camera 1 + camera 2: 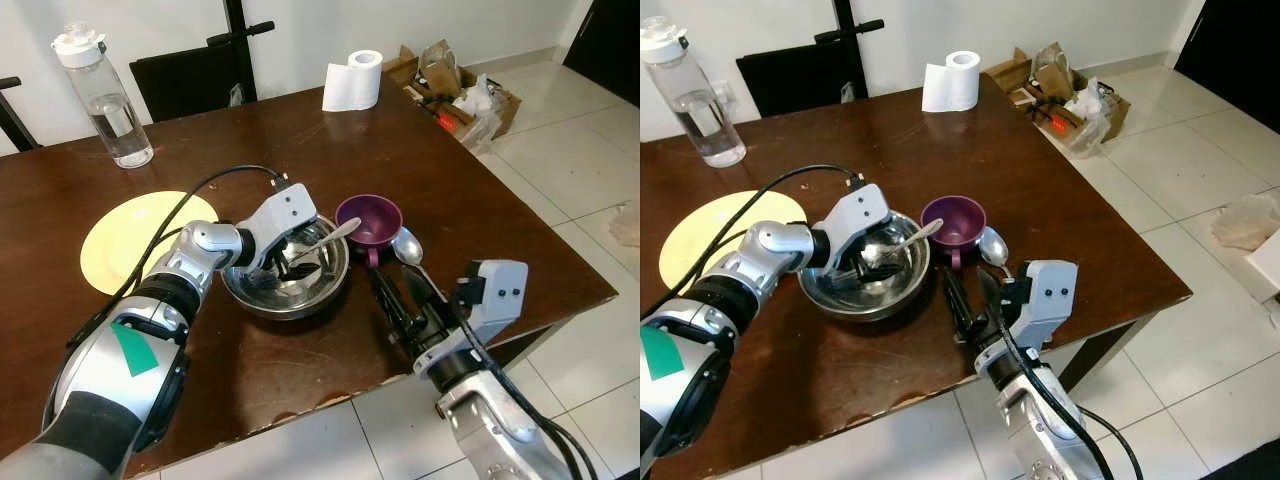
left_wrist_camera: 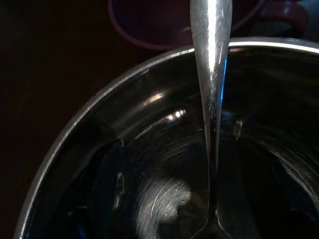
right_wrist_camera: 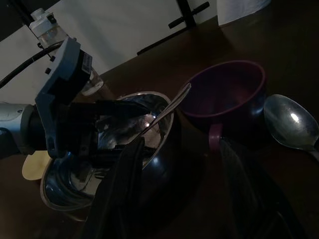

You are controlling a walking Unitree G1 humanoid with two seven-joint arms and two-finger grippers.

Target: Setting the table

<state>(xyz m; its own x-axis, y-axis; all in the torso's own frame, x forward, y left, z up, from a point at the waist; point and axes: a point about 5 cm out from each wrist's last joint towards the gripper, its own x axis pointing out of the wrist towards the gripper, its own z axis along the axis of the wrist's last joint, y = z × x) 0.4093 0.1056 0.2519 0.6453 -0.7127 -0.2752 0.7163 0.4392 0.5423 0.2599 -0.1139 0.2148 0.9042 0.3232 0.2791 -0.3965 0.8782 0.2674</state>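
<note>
A steel bowl [image 1: 290,298] sits mid-table with a silver utensil [image 1: 332,237] in it, handle leaning over the rim toward a purple cup [image 1: 368,221]. My left gripper [image 1: 280,272] reaches down into the bowl, open, its fingers on either side of the utensil's head. The left wrist view looks along the utensil's handle [image 2: 212,74]. A large spoon [image 1: 408,245] lies on the table just right of the cup. My right gripper [image 1: 402,292] hovers low near the table's front edge, open, pointing at the cup and spoon, holding nothing.
A yellow plate [image 1: 125,240] lies left of the bowl. At the back stand a water bottle [image 1: 105,95] and a paper roll [image 1: 354,80]. A cluttered cardboard box [image 1: 455,90] sits on the floor beyond the table's right edge. A black chair [image 1: 190,75] stands behind.
</note>
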